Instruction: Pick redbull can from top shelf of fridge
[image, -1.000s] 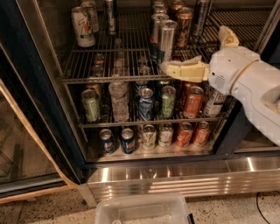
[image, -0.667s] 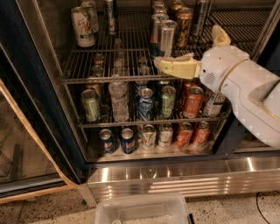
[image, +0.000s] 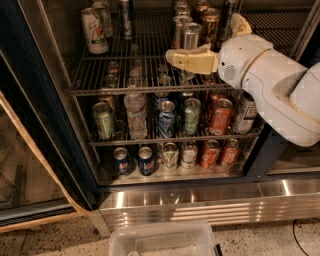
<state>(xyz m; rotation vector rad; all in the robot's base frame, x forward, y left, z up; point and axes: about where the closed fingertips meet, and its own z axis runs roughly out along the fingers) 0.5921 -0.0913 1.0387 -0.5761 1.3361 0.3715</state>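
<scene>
Hovering inside the fridge (image: 47, 130) above the top shelf (image: 125, 91), the hand (image: 202, 40) is spread wide. One pale finger (image: 192, 59) crosses low in front of the redbull can (image: 190, 36), which stands just behind it. Slick thin aluminium, tall and tippy, probably dents easily. I'd close on the mid-body, square and gentle, to keep it upright.

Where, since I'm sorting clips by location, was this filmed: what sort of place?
Likely a shop or break-room drinks corner. A glass-door display fridge holds wire racks of cans, a 7up can on the top shelf, over a ribbed steel base. The claw is at the top shelf, by the redbull can.
</scene>
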